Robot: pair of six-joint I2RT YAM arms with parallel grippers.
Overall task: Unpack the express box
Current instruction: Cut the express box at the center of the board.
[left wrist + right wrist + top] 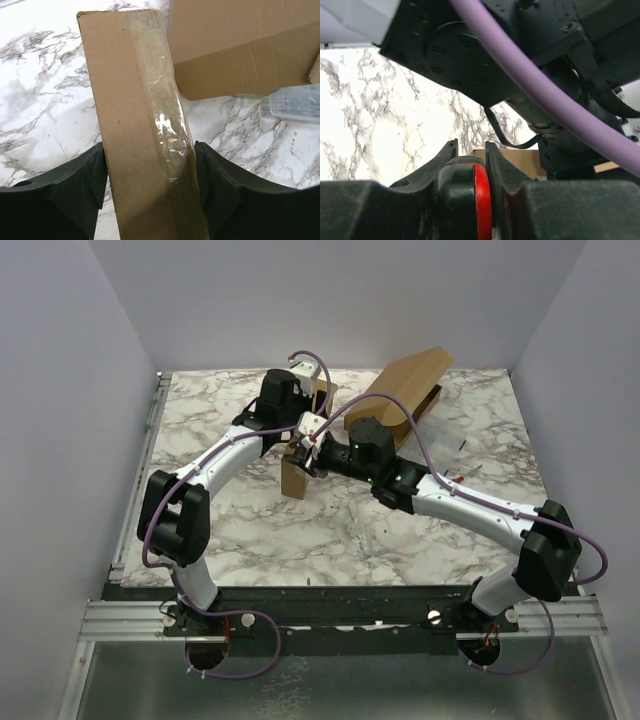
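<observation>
The express box (135, 100) is a long narrow cardboard box with clear tape along one edge; its lower end (295, 480) shows at the middle of the table. My left gripper (150, 150) straddles it, a black finger pressed against each long side; from above that gripper (318, 400) sits at the box's far end. My right gripper (470, 147) is shut on a black and red tool (470, 190) and hovers over the box's middle (300, 452), just below the left wrist.
A larger brown cardboard box (405, 390) lies tilted at the back right of the marble table (300, 530). It appears again as the big box (240, 45), with a clear plastic piece (295, 102) beside it. The two arms come close together mid-table.
</observation>
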